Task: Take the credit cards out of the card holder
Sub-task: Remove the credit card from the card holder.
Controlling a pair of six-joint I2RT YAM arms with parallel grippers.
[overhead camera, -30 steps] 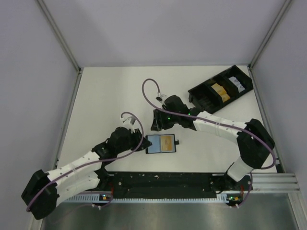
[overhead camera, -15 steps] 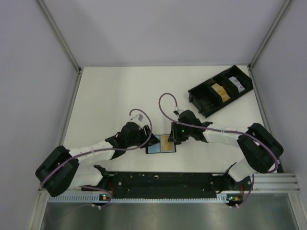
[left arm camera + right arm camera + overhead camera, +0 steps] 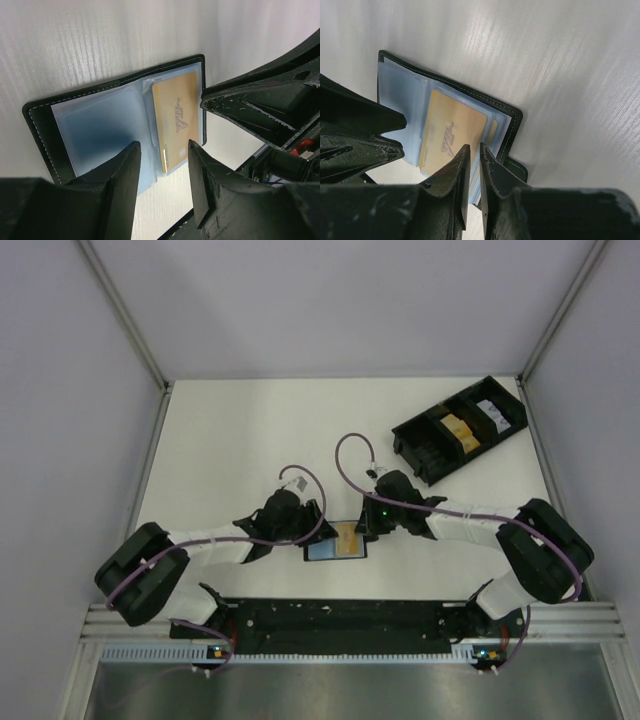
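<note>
In the view from above, a small flat black folding card holder (image 3: pixel 335 543) lies open on the white counter (image 3: pixel 230 440), near its front edge and between the two arms. The left claw (image 3: pixel 306 527) stands over the holder's left half and the right claw (image 3: pixel 366 527) at its right edge. A long black tray (image 3: pixel 415 440) with compartments lies well apart, at the far right corner.

In the left wrist view, the card holder (image 3: pixel 45 125) shows glossy blue-grey plastic pockets inside. A thin orange-yellow credit card (image 3: pixel 177 117) with raised letters sits in the pocket on the right half. The left claw (image 3: pixel 163 175) is open, its jaws clearly apart over the near edge of the holder, and the lower end of the card shows in the gap. The right claw (image 3: pixel 260 107) comes in from the right, just beside the card.

In the right wrist view, the right claw (image 3: pixel 474 167) has its jaws almost together, with only a thin slit, at the near end of the credit card (image 3: pixel 451 134). I cannot tell whether the card's edge is pinched. A little black tab (image 3: pixel 514 169) sticks out from the holder's edge beside the fingers (image 3: pixel 495 175).
</note>
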